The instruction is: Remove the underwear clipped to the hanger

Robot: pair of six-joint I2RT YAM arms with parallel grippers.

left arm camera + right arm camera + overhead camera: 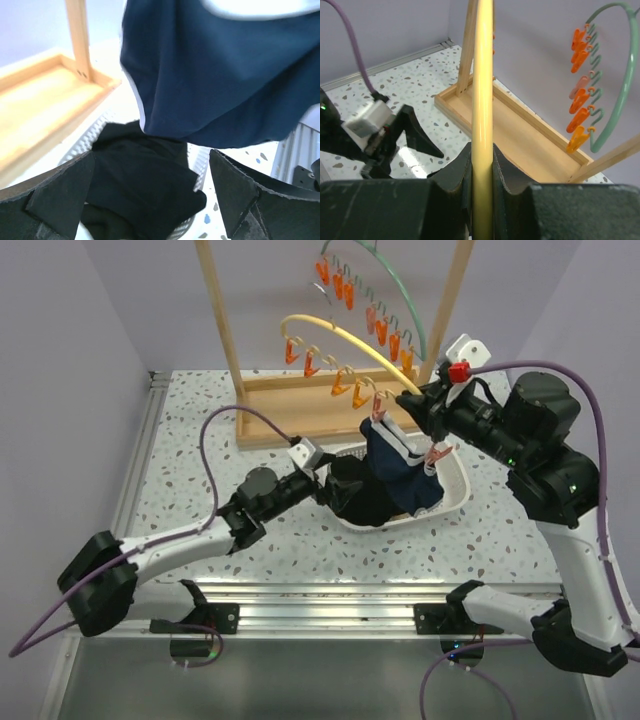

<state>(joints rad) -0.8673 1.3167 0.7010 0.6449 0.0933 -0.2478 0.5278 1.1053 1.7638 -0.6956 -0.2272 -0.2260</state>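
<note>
Navy blue underwear [400, 468] with white trim hangs from orange clips [381, 405] on the yellow hoop hanger [345, 337]. It fills the top of the left wrist view [220, 75]. Black underwear [355, 495] lies heaped in a white basket [452, 488], and also shows in the left wrist view [145, 185]. My left gripper [325, 475] is open and empty, its fingers [235, 190] spread just over the black heap, beside the navy piece. My right gripper [410, 398] is shut on the yellow hanger [482, 75] near its right end.
A wooden rack [225, 330] with a tray base [290, 405] stands at the back. A green hoop hanger [395, 280] with several empty orange clips [580, 107] hangs behind the yellow one. The table is speckled white.
</note>
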